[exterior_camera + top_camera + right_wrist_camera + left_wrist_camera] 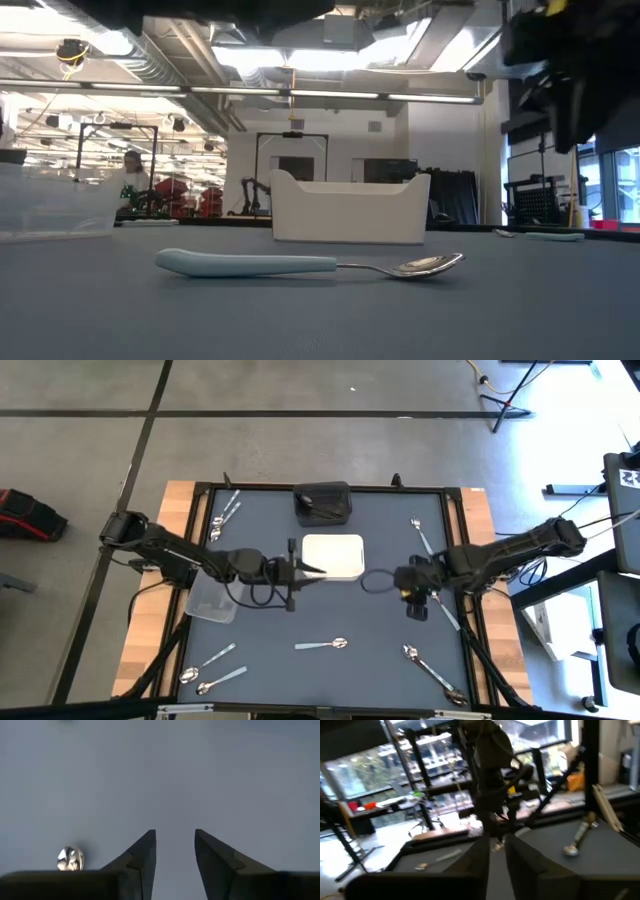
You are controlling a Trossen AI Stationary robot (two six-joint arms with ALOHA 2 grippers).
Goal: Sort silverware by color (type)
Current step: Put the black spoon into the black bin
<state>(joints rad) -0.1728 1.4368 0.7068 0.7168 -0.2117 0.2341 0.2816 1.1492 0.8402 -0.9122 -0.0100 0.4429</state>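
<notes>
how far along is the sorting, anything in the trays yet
Barely begun, it seems. The black tray appears to hold one utensil; the white tray looks bare. In hand: nothing. The left end effector hovers at the white tray's edge, and the right end effector is open over bare mat. Left: spoons scattered on the mat, including the light-handled spoon and the pair near the front-left corner.

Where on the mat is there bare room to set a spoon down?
The widest free patch is the mat between the white tray and the front-centre spoon. Also bare: between the black tray and the back-right spoon. Crowded: the front-left spoons, and the middle, where both arms reach in.
</notes>
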